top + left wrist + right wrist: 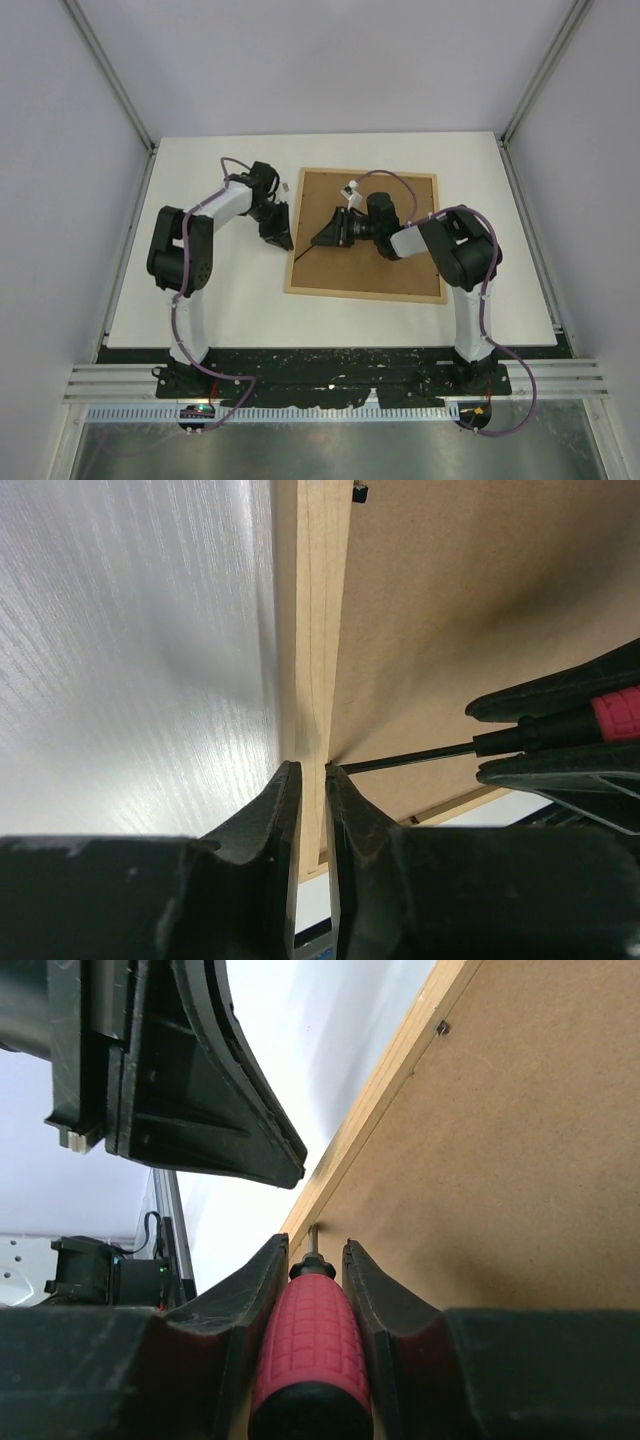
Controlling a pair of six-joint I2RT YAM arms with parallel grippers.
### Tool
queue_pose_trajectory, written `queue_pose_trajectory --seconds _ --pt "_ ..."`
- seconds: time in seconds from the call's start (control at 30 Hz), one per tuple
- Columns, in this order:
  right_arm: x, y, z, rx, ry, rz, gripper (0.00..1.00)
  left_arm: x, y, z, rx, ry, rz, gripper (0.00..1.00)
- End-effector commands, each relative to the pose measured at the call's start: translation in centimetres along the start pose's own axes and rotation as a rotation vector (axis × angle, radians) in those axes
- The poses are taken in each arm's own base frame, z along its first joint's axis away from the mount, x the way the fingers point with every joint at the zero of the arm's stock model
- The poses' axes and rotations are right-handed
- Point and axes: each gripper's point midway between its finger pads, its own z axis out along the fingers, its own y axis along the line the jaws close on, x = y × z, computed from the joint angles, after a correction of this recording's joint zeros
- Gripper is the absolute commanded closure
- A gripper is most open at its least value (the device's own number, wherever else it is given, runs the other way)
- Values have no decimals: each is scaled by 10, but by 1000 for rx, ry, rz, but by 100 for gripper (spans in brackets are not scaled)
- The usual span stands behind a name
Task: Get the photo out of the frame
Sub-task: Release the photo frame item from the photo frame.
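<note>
The top camera is looking steeply down from above and behind at the whole table point(220, 300), while both wrist cameras are facing, very close, the same side rail of the frame point(400, 275), which all three views are sharing.

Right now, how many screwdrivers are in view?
1: a red-handled screwdriver in the right gripper, its tip at the left rail of the frame. No other shows, though the arms could hide one.

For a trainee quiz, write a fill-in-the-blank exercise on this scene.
1. The frame lies with its ___ back facing up.
2. The right end effector holds a screwdriver with a ___ handle.
3. The left end effector grips the edge of the ___.
Missing words: brown; red; frame.
</note>
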Motion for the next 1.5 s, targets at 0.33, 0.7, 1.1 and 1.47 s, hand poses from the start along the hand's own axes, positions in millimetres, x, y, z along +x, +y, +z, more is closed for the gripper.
queue_pose_trajectory --seconds 0.33,0.7,1.1,1.47 --pt "-16 18 -6 -58 -19 -19 92 -1 0 12 3 15 13 83" --pt "-13 12 -6 -32 -20 -6 92 1 0 18 -6 27 12 85" --pt "-7 2 -1 6 -12 -12 92 3 -4 19 -3 30 17 87" --pt "-3 6 6 -12 -9 7 92 7 -7 25 0 45 21 88"
